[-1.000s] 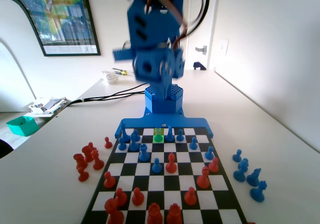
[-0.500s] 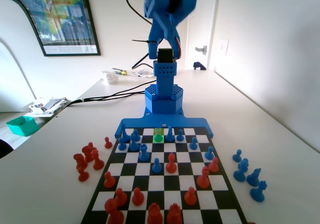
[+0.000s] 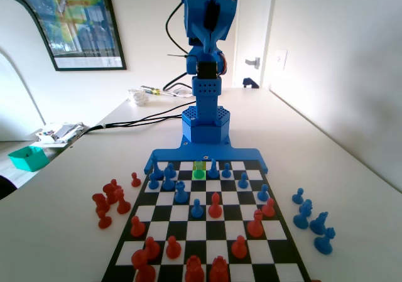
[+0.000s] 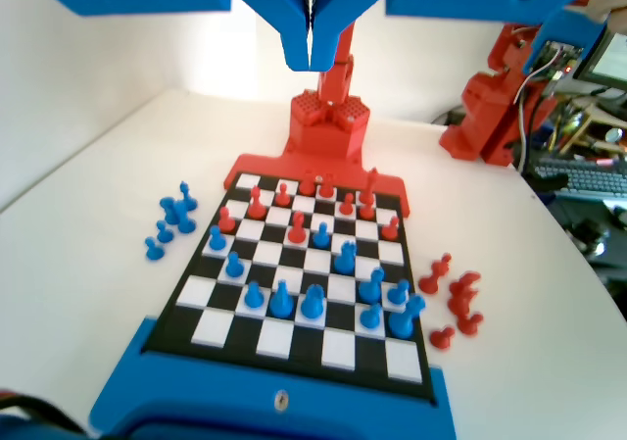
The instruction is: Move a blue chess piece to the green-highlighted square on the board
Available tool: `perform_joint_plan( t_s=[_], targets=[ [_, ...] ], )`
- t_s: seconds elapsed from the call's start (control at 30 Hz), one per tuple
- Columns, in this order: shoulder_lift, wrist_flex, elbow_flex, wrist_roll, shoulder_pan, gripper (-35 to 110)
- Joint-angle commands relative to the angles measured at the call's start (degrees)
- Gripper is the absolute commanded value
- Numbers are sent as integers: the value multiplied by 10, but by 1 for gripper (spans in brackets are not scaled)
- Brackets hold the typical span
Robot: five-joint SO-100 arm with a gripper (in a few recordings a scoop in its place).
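Observation:
The board (image 3: 207,232) lies in front of the blue arm's base, with red and blue pieces spread over it. The green-highlighted square (image 3: 199,171) is near the board's far edge in the fixed view. A slim blue chess piece (image 3: 213,168) with a pointed top stands just right of that square; in the wrist view this piece (image 4: 281,299) is among the nearest blue pieces. My gripper (image 4: 312,60) hangs high above the board in the wrist view. Its jaws are pressed together and hold nothing. In the fixed view the arm (image 3: 206,31) stands folded upright over its base.
In the fixed view, loose red pieces (image 3: 108,203) lie on the table left of the board and loose blue pieces (image 3: 311,219) lie right of it. A teal tray (image 3: 27,158) sits at the far left. Cables (image 3: 135,120) run beside the arm's base.
The arm has swung from a pose turned toward the left to an upright, centred one above its base. No piece on the board has moved.

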Motion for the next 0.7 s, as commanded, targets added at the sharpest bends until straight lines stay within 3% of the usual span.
perform_joint_plan(
  t_s=[0.0, 0.67],
  targets=[
    [32, -7, 6, -4, -4, 1],
    [83, -20, 10, -4, 15, 2]
  ],
)
